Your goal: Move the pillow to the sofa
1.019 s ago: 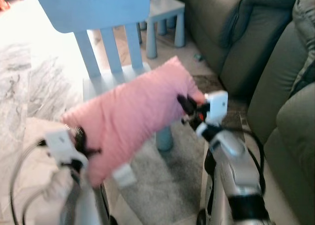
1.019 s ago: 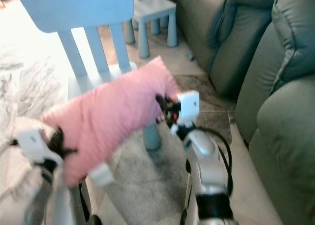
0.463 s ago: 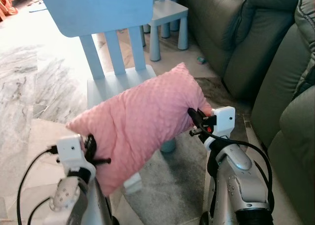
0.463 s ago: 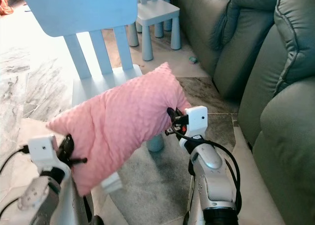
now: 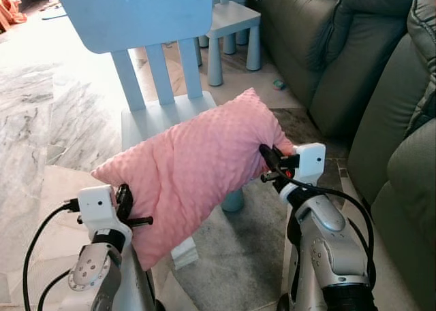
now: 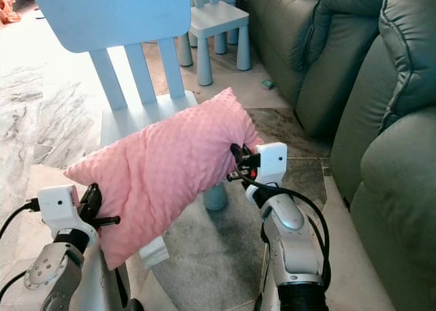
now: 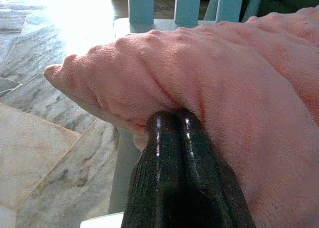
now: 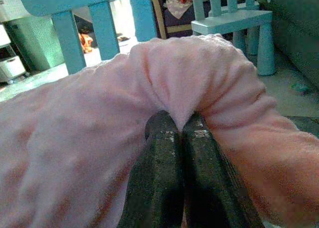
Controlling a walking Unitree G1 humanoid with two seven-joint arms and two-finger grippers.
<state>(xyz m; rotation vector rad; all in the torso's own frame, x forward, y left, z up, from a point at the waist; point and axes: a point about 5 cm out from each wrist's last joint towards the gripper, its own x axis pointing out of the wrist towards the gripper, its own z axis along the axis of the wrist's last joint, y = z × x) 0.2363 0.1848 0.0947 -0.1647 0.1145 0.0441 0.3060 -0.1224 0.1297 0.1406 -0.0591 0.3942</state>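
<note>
1. Olive-green leather sofa (image 5: 381, 79) fills the right side of the left eye view, from the upper right corner down to the lower right edge; its cushions are bare.
2. Marble floor (image 5: 41, 120) covers the left half, pale with grey veins, and grey marble tiles lie at lower centre.
3. Light blue chair (image 5: 146, 52) stands at upper centre, its backrest at the top edge and its seat behind the pillow; a second small blue chair (image 5: 231, 25) sits farther back near the sofa.
4. Pink pillow (image 5: 197, 168) hangs in mid-frame, off the floor, tilted so its right end is higher than its left; it is in front of the chair seat and well apart from the sofa cushions.
5. Right tool (image 5: 269, 162), at centre right, is clenched on the pillow's upper right end, the fabric bunched between its black fingers (image 8: 194, 138).
6. Left tool (image 5: 129, 205), at lower left, is clenched on the pillow's lower left edge, its fingers (image 7: 159, 138) pressed together with cloth pinched there.
</note>
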